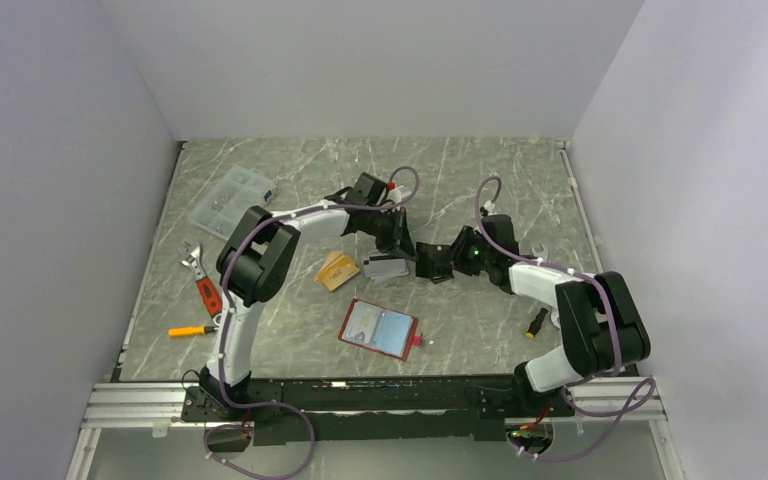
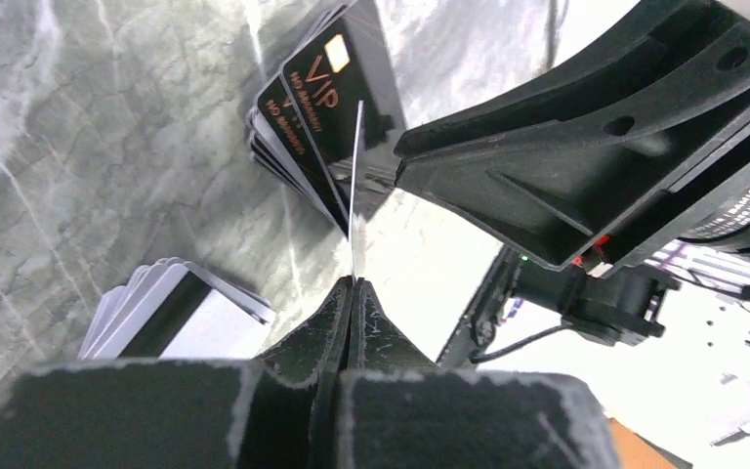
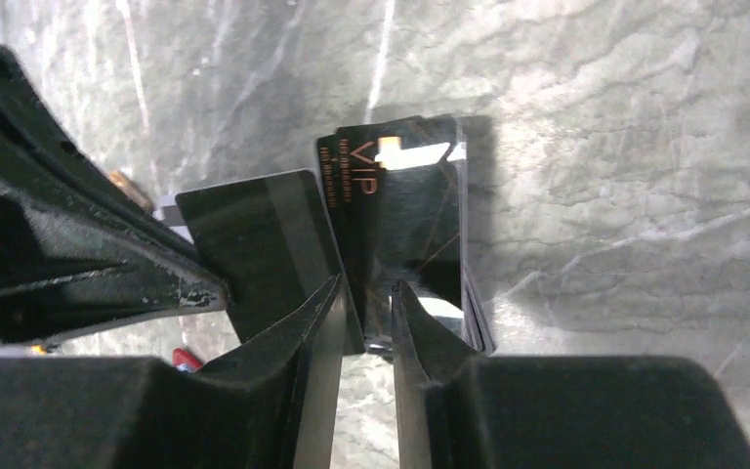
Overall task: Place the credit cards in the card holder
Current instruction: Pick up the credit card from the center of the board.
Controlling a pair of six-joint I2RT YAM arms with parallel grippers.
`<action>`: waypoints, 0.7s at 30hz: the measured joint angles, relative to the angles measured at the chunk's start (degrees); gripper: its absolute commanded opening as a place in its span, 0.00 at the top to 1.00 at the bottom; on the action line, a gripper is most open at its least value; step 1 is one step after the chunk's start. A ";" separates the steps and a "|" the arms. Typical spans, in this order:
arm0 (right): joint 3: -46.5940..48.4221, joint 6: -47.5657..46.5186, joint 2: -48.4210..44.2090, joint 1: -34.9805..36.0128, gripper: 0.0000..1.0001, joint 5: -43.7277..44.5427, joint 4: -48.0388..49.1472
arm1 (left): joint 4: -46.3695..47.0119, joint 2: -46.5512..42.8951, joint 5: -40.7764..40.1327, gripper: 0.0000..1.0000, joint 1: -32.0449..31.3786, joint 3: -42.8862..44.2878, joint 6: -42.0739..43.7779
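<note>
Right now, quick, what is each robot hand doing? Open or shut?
Left gripper: shut, pinching a thin card by its edge.
Right gripper: jaws slightly apart just short of the same card; they do not grip it.

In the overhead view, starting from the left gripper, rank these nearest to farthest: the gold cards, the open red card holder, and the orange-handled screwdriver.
From the left gripper:
1. gold cards, just to its left on the table.
2. card holder, nearer the arm bases, lying open.
3. orange-handled screwdriver, far left by the table edge.
</note>
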 measured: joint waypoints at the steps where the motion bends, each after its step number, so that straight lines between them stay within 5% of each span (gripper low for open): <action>1: -0.13 0.02 -0.92 -0.02 0.68 -0.44 -0.26 | 0.24 -0.22 1.01 1.00 0.33 -0.13 -0.24; 12: -0.17 1.40 -17.59 -3.98 0.47 -8.96 -0.63 | 5.68 -7.32 10.32 1.00 1.68 -7.02 -4.28; 21: -6.54 7.15 -19.02 -5.03 0.47 -25.46 8.92 | 12.57 -16.31 17.38 1.00 2.69 -11.67 -7.63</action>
